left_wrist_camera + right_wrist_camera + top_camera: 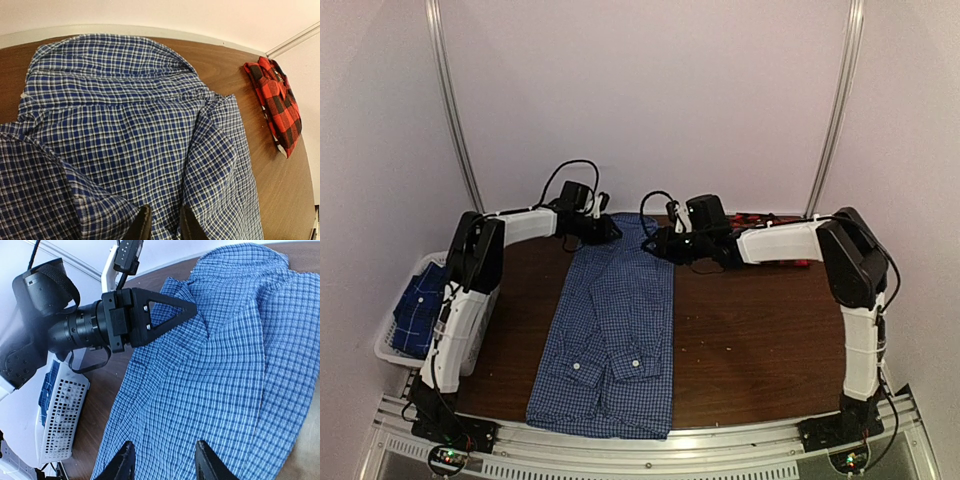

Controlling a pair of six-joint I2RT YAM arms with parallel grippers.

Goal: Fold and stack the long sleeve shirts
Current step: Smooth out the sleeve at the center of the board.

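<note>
Shirt (615, 330) lies narrowed on worktop (750, 340) — left end effector (164, 216) over its far end, right end effector (164, 447) open — seemingly for halving.

A robot lab cell: a brown table (750, 340) closed in by plain pale backdrop walls (650, 100) and thin metal poles (455, 110), the left arm (465, 310) and right arm (860, 330) bolted at its near corners onto a slotted aluminium rail (720, 440), a white plastic basket (392, 350) off its left edge

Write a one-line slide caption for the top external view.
Blue checked shirt lies lengthwise on the table, left claw and right claw at its collar end, basket with another shirt alongside.
</note>
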